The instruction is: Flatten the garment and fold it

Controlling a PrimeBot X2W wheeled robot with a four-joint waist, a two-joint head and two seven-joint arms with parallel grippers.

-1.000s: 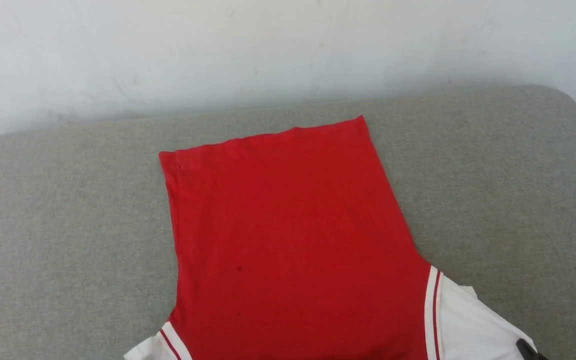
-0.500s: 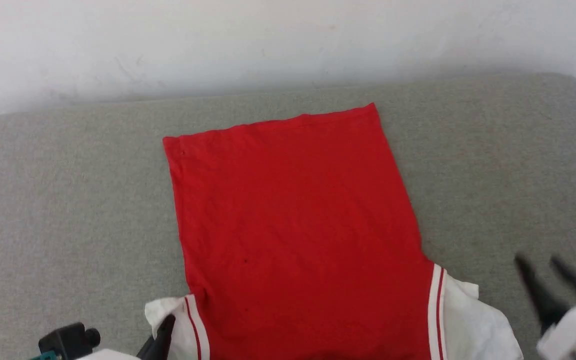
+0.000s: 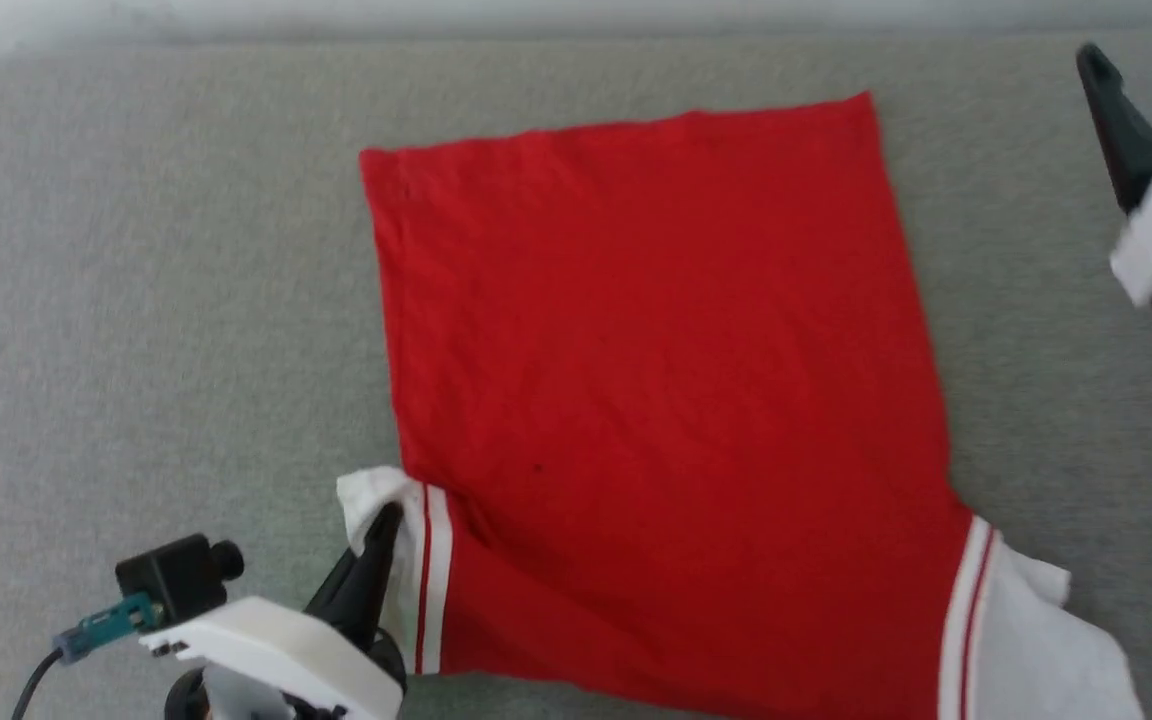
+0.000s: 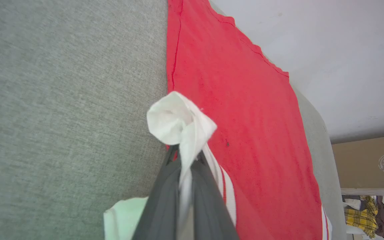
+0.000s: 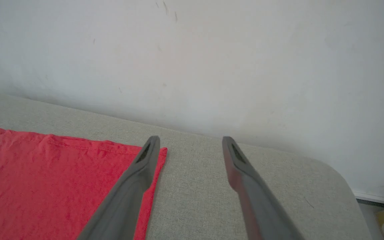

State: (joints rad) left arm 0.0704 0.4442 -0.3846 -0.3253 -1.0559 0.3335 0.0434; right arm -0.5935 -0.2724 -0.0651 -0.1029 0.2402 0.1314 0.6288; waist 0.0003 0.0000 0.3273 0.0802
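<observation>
The garment [image 3: 656, 380], a red T-shirt with white sleeves and striped trim, lies spread on a grey cushion [image 3: 136, 300], hem toward the wall. My left gripper [image 3: 386, 520] is shut on the bunched white left sleeve [image 4: 178, 123] at the lower left. The other white sleeve [image 3: 1036, 640] lies loose at the lower right. My right gripper [image 3: 1141, 50] hangs open at the upper right, beyond the shirt's far right corner [image 5: 160, 151], its fingers [image 5: 145, 166] holding nothing. The chest lettering is hidden.
A pale wall [image 5: 192, 50] runs behind the cushion's far edge. The cushion's rounded right corner [image 5: 338, 176] drops toward the floor. Bare grey fabric surrounds the shirt on the left and right. A pile of clothes [image 4: 368, 210] lies off the cushion's end.
The head camera has tilted down. My right gripper let go of the right sleeve, opened and rose toward the shirt's far right corner. My left gripper came into view gripping the left sleeve.
</observation>
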